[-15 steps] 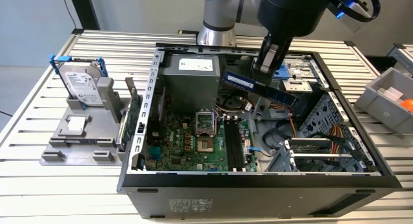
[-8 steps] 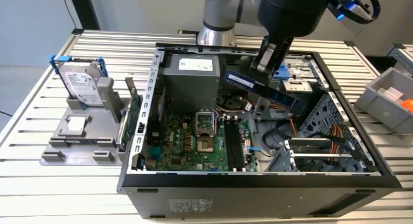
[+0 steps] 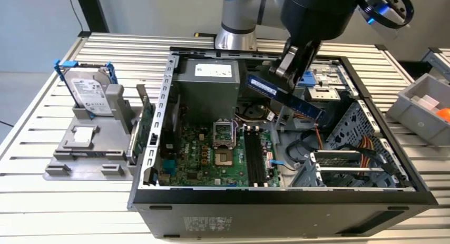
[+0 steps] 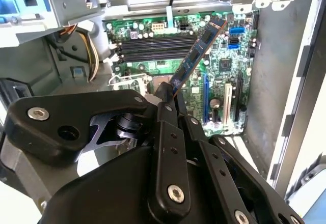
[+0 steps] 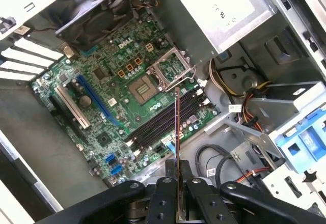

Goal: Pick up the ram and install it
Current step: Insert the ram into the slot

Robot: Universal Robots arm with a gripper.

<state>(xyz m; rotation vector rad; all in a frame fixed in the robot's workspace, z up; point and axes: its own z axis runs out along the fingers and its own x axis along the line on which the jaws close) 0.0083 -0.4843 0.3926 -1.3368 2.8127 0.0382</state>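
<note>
One ram point(image 5: 177, 127) edge-on in pincer point(image 5: 178, 177)

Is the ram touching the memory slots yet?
Apart. In the exterior view the ram, clamped in the gripper, hangs tilted in the air, well above the slots, with open space between them.

tool point(image 4: 167, 90): matt black metal | case point(image 3: 164, 96): grey sheet metal | table point(image 3: 70, 212): ribbed bare-metal slats

A workshop-like lab: open computer case point(image 3: 281, 212) on a slatted metal bench point(image 3: 70, 212), parts bin point(image 3: 420, 106) beside.
</note>
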